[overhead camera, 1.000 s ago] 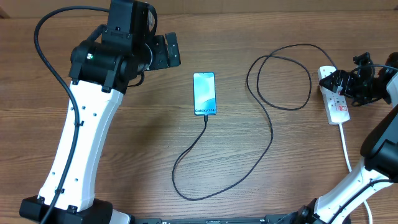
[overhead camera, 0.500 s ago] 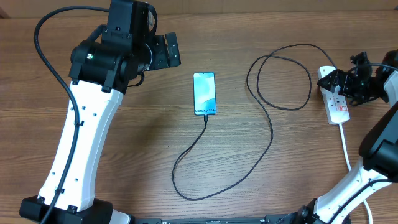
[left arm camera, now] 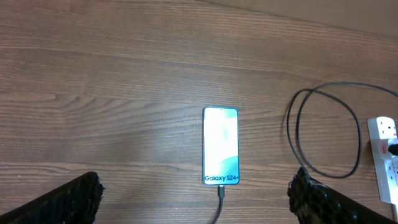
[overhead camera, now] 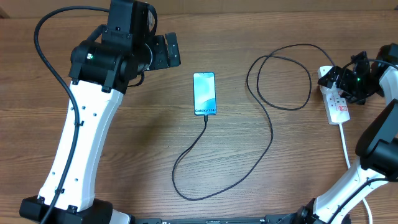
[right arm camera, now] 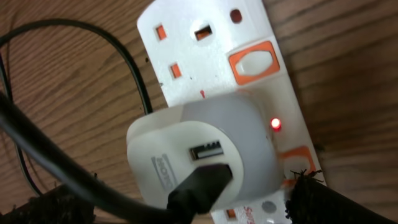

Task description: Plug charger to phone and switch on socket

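Two sets of fingers, both spread wide and holding nothing. The left fingers (overhead camera: 168,51) hang over open bench (overhead camera: 143,155), w/ bare wood all round them and no edge close by. The phone (overhead camera: 204,93) lies flat ahead of them, well apart; in the left wrist view it sits btwn the two tips. The right fingers (overhead camera: 341,79) sit low over the socket (overhead camera: 339,109) near the bench's right edge, one tip either side of a white adapter (right arm camera: 205,143). Can't tell if they touch it. Room there is tight: the cable loop lies just to one side and the white cord (overhead camera: 346,146) runs off toward the near edge.

Count: 1 phone, 1 charger (overhead camera: 272,134), 1 socket, 1 adapter, 1 red light (right arm camera: 275,124) lit beside the adapter. 2 orange-framed switches show in the right wrist view, the 2nd partly hidden by the adapter.

Phone is a slim rectangle w/ black edges, its screen glowing pale teal w/ small lettering at the end where the charger goes in. The charger is thin, black and limp; it loops once near the socket, then sweeps in a long curve to the phone. Its black connector sits in the adapter's face, below an empty slot. Socket is glossy white plastic, long and narrow. Bench is brown wood grain, matte.
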